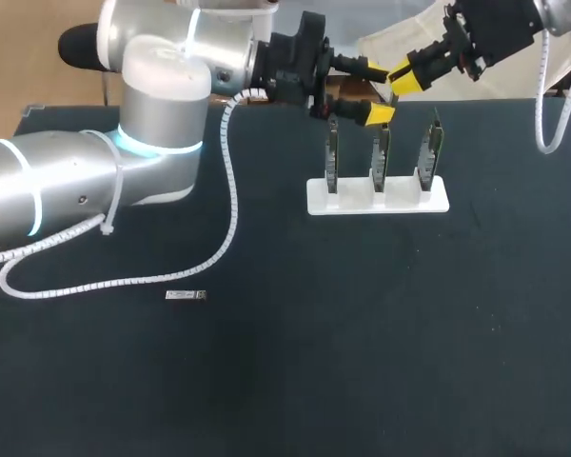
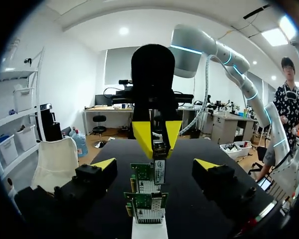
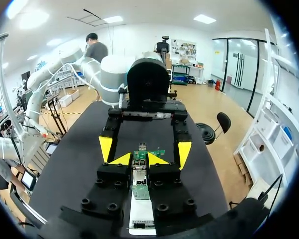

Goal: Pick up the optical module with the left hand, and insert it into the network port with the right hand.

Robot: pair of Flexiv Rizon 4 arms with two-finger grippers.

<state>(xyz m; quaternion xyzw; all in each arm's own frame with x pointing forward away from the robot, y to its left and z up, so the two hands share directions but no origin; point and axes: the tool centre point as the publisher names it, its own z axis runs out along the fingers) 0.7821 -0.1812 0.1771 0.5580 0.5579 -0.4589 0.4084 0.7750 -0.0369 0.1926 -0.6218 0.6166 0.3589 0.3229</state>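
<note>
1. A table covered in a dark, matte surface is seen across the whole head view.
2. A white slotted stand is set flat on it, toward the far edge and right of the middle.
3. A small silvery module is laid flat left of the middle, well apart from the stand.
4. A white wrapped cable hangs from the left arm, above the surface.

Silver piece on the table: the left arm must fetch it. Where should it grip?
Probably from straight above, pinching its two long sides at the middle: the silver piece lies flat on the table, long and thin, so no side approach gets under it.
</note>
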